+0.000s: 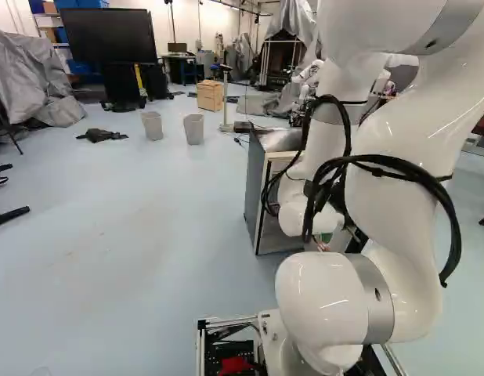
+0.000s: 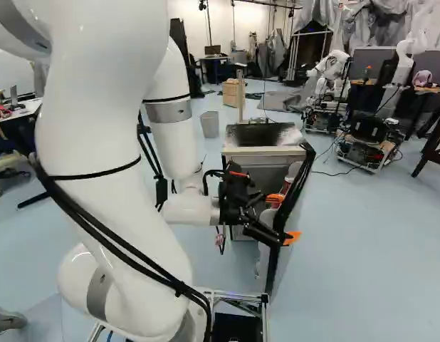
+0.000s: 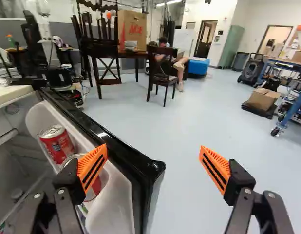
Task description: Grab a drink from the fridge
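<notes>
Pale blue floor (image 1: pixel 148 235) runs back to a white wall (image 1: pixel 187 27) in the left base view, a large black screen (image 1: pixel 109 35) at upper left. The wrist view shows a wooden chair (image 3: pixel 162 69) and, farther back, a green cabinet (image 3: pixel 232 46).

So the arm (image 1: pixel 399 172) is glossy white with silvery grey bands, gripper (image 2: pixel 283 219) is black, and its orange pads (image 3: pixel 91 166) have dark stripes. The 2 cans (image 3: pixel 58 147) are red with silvery tops. Fridge door (image 3: pixel 111 207) is white inside, black round the edge. Floor's (image 1: pixel 148 235) pale blue, bins (image 1: pixel 152 125) are grey.
</notes>
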`<state>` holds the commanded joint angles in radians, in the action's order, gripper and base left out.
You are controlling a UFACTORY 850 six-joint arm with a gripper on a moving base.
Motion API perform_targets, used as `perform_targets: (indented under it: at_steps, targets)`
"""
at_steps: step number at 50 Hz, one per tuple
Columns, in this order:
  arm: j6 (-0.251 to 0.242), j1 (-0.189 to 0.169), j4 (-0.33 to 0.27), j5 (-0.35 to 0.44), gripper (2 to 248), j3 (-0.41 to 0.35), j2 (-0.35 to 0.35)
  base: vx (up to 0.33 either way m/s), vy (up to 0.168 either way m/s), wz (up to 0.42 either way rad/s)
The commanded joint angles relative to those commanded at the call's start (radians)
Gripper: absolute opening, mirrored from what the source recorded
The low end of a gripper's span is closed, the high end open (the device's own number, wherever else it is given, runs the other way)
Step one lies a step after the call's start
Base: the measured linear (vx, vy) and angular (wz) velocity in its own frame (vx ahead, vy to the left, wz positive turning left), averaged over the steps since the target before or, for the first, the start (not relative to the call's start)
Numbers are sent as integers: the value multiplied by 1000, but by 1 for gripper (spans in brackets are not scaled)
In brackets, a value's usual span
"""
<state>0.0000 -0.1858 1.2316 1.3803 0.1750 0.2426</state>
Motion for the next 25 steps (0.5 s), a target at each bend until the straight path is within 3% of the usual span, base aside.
perform_targets:
  at_steps: [25]
  targets:
    - [0,-168,9,0,247,85,55,0,0,0]
